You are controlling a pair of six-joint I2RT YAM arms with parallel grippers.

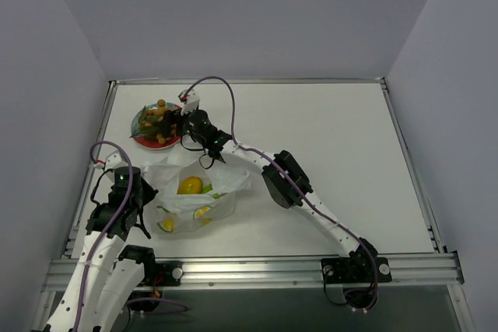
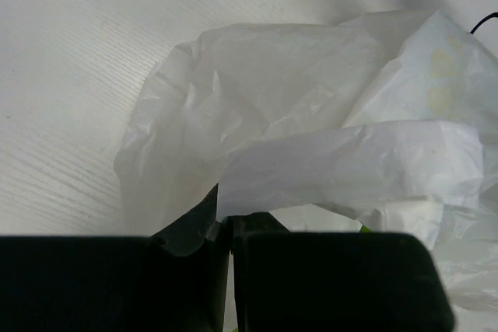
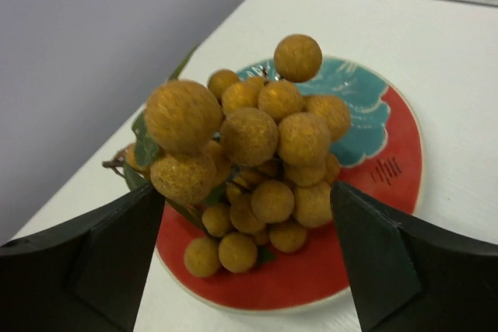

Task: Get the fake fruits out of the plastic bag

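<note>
White table (image 1: 334,153) under you: your right arm (image 1: 288,180) reaches far left across it, right gripper (image 3: 241,219) spread wide either side of the berry bunch (image 3: 249,145) on the plate (image 3: 389,169), gripping nothing. Your left gripper (image 2: 231,231), closed tight, pinches the plastic bag (image 2: 311,114); a whole mango sits inside, and the slices (image 1: 166,225) are printed on the bag.

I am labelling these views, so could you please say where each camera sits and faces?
Top external: above and behind the arms, looking down on the table; left arm and right arm show.
Left wrist: on the left arm, facing across the plastic bag; the left gripper shows, shut on its edge.
Right wrist: on the right arm, looking down at the berry bunch on the plate; the right gripper, open, flanks it.
Shared: top external and left wrist both show the plastic bag.
</note>
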